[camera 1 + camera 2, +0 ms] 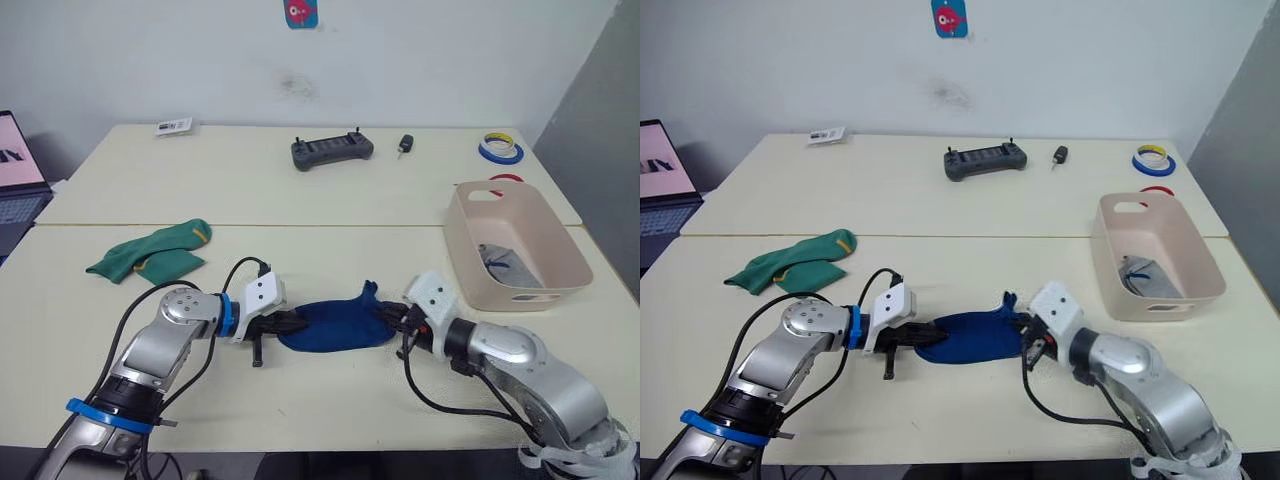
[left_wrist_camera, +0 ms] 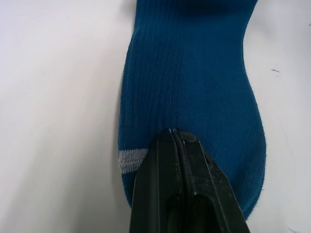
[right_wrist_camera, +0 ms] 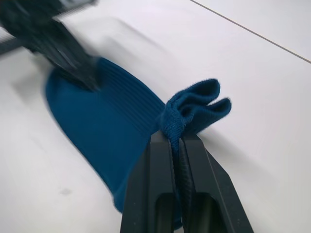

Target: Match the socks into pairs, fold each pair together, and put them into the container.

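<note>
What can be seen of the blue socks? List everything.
The blue socks lie flat on the near table, stretched between the two grippers. The fabric is ribbed royal blue knit with a thin grey band near one end. The left gripper has its jaws shut on one end; the right gripper is shut on the other, where the cloth bunches into a raised fold. They lie apart from the green socks and the tub.
</note>
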